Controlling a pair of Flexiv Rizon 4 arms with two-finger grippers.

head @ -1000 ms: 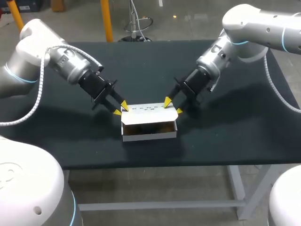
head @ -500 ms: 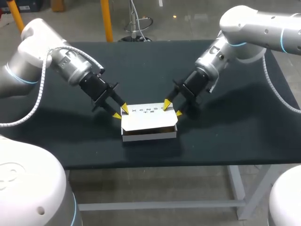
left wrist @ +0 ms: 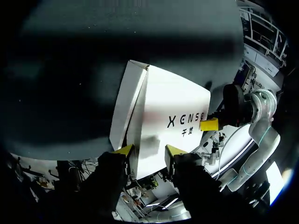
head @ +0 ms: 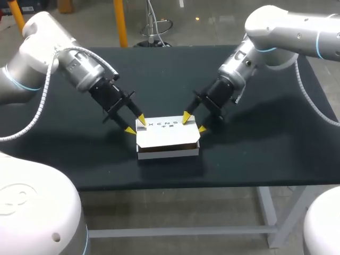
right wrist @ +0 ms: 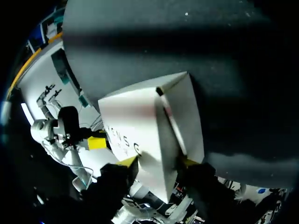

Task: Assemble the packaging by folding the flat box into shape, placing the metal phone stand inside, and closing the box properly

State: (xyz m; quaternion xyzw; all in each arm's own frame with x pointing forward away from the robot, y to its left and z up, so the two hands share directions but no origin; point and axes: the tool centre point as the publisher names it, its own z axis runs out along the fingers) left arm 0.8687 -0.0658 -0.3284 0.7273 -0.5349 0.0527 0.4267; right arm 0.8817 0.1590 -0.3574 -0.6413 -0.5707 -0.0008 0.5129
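We see the white box (head: 167, 152) near the front-middle of the black table (head: 265, 143), lid (head: 166, 134) folded down over the top w/ print facing up; a thin dark gap shows under the lid's front edge. Our left gripper (head: 135, 125) sits at the box's rear-left corner, fingers spread, one yellow tip on the lid, the other just beside the left wall. Our right gripper (head: 194, 122) is at the rear-right corner, fingers also spread, one tip on the lid, the other just beside the right wall. In both wrist views a box edge lies between the tips.
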